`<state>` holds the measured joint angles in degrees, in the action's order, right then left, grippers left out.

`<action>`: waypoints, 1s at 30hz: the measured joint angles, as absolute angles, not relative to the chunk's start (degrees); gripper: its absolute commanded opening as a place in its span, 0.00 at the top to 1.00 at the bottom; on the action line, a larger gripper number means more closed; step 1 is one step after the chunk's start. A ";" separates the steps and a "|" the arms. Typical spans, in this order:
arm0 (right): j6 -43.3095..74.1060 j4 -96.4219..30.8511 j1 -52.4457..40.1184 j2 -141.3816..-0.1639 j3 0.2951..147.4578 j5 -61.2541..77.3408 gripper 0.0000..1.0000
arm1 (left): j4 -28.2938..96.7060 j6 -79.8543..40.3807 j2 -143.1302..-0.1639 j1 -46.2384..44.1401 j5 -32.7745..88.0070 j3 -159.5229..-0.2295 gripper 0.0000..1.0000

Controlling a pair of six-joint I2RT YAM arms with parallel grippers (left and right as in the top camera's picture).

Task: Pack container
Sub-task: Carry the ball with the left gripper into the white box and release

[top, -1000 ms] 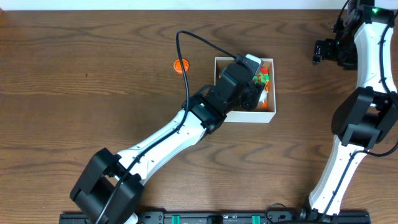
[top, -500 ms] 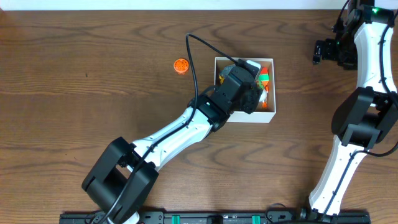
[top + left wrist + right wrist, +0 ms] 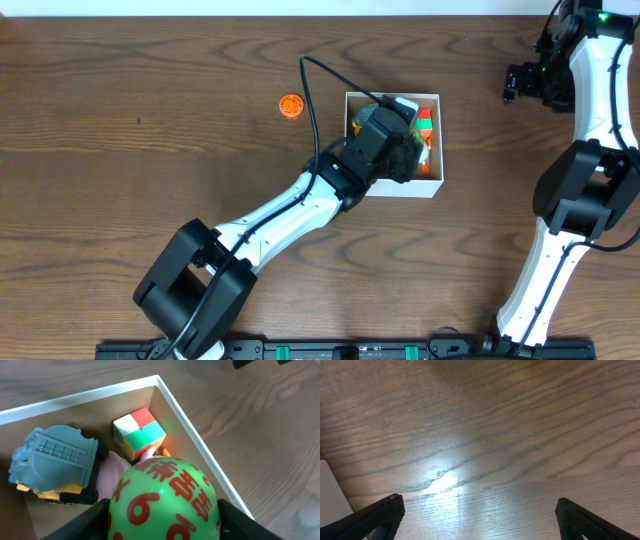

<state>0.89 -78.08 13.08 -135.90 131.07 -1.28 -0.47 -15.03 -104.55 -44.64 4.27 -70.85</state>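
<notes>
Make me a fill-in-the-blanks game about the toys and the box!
The left tool holds a ___ ball with red marks.
The small toy lying outside the container is ___.
The right tool, open above the table, holds ___.
Missing words: green, orange, nothing.

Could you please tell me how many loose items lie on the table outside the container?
1: a small orange piece left of the container, apart from it; the left arm could hide others.

Glossy green ball (image 3: 164, 502), matt cardboard container (image 3: 197, 437).
</notes>
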 measured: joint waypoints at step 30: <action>0.89 -78.08 13.08 -135.90 131.07 -1.28 0.01 | -0.45 -15.20 -106.83 -44.62 5.63 -70.85 0.17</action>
<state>0.89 -78.08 13.08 -135.90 131.07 -1.28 -0.45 -15.20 -106.83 -44.62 5.63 -70.85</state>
